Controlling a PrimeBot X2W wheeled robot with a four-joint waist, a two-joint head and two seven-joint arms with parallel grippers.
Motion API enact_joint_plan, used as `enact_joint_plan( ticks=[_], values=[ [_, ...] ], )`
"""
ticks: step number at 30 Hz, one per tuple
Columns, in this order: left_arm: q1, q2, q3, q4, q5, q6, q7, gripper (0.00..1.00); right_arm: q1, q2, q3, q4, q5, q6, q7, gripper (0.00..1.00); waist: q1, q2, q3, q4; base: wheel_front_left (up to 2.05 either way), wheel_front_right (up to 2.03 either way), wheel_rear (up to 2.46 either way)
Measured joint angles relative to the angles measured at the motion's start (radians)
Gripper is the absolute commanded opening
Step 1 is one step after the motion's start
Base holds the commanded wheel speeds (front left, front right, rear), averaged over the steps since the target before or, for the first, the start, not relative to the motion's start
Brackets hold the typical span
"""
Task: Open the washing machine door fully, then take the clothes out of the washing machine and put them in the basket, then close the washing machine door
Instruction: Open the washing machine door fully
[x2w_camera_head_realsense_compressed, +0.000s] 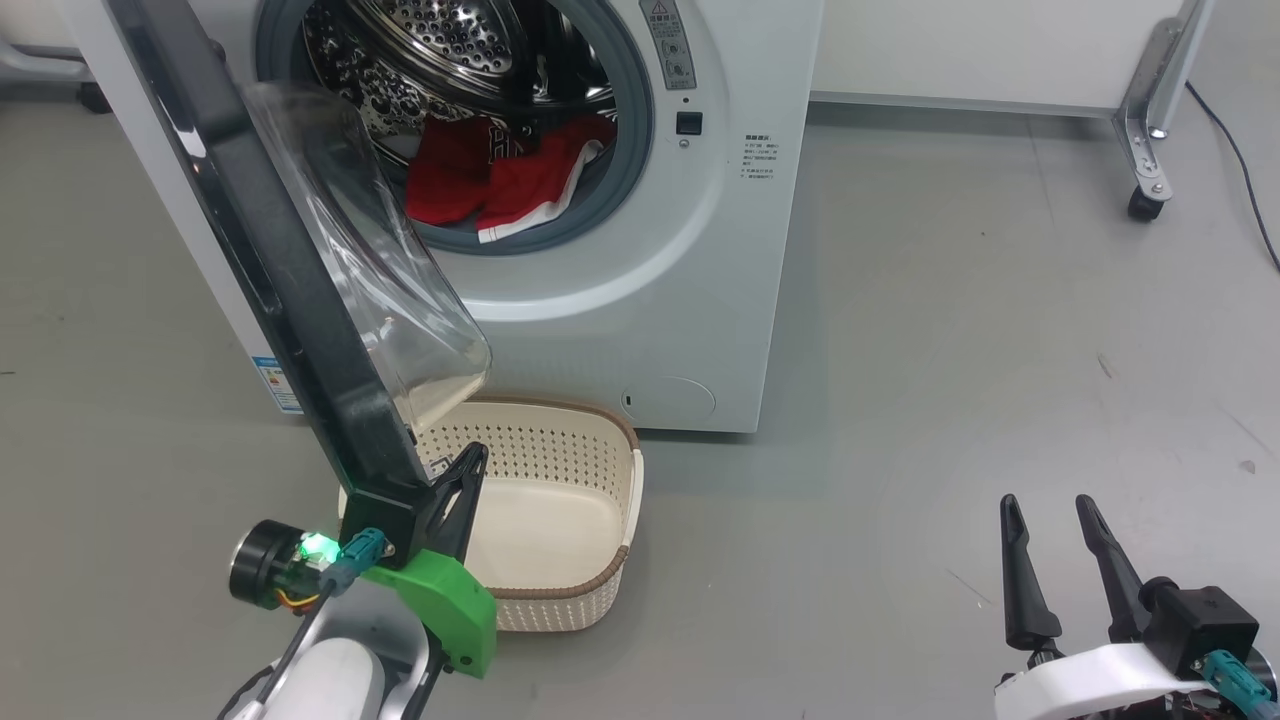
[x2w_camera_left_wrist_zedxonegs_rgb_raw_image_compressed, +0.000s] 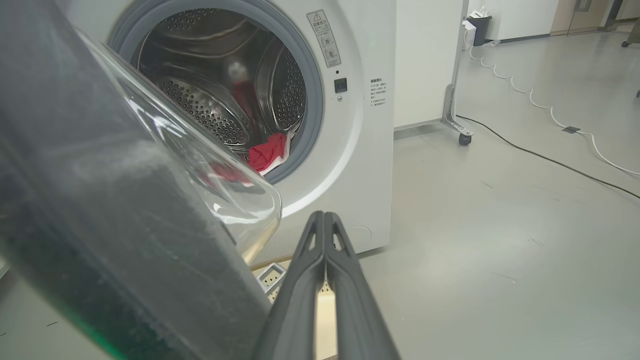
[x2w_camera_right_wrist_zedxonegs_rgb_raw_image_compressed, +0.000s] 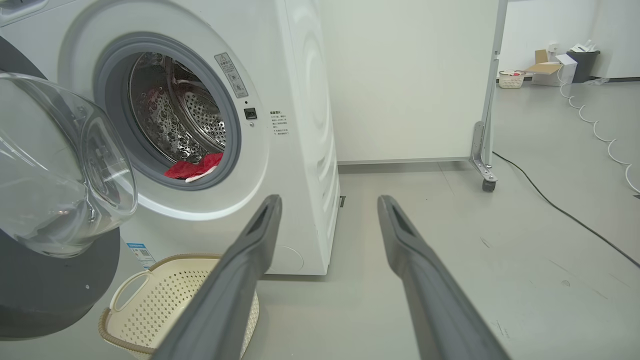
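The white washing machine (x2w_camera_head_realsense_compressed: 640, 290) stands with its round door (x2w_camera_head_realsense_compressed: 290, 290) swung out toward me, black rim edge-on and clear glass bowl bulging right. Red clothes (x2w_camera_head_realsense_compressed: 500, 175) lie at the drum's front lip, also seen as the clothes (x2w_camera_right_wrist_zedxonegs_rgb_raw_image_compressed: 192, 167) and the clothes (x2w_camera_left_wrist_zedxonegs_rgb_raw_image_compressed: 267, 150). The cream basket (x2w_camera_head_realsense_compressed: 590, 480) sits on the floor under the door. My left gripper (x2w_camera_head_realsense_compressed: 470, 460) is shut, its fingers (x2w_camera_left_wrist_zedxonegs_rgb_raw_image_compressed: 325, 240) pressed together beside the door's inner lower edge, above the basket. My right gripper (x2w_camera_head_realsense_compressed: 1045, 505) stands open and empty at the lower right, fingers (x2w_camera_right_wrist_zedxonegs_rgb_raw_image_compressed: 260, 230) apart.
A white partition on castor feet (x2w_camera_head_realsense_compressed: 1145, 205) stands to the right of the washer. A dark cable (x2w_camera_head_realsense_compressed: 1240, 150) runs across the floor at the far right. Grey floor (x2w_camera_head_realsense_compressed: 950, 400) lies bare between the washer and my right gripper.
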Motion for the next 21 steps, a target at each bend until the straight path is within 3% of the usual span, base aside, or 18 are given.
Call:
enact_joint_plan(
  ticks=[21],
  values=[
    [-0.005, -0.009, 0.040, 0.067, -0.032, 0.047, -0.006, 0.00, 0.002, 0.032, -0.038, 0.007, -0.008, 0.022, 0.000, 1.00, 0.0000, 0.0000, 0.008, 0.014, 0.00, 0.00, 0.00]
  ],
)
